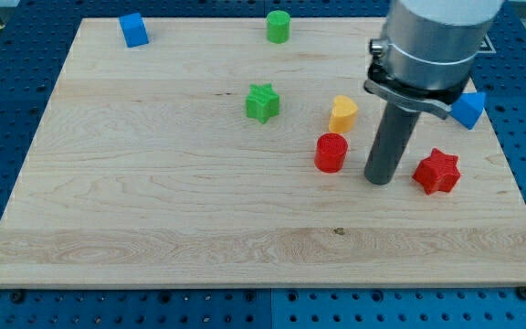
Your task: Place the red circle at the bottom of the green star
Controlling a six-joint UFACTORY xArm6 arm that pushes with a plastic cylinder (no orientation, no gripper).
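The red circle (331, 152) stands on the wooden board, right of centre. The green star (262, 102) lies up and to the left of it, a short gap away. My tip (378, 179) rests on the board just right of the red circle, a small gap apart, between it and the red star (437, 171).
A yellow heart-shaped block (342, 113) sits just above the red circle. A blue block (468, 109) lies at the right edge, partly behind the arm. A green cylinder (278, 26) and a blue cube (134, 29) sit along the top edge. The board (153, 210) rests on a blue perforated table.
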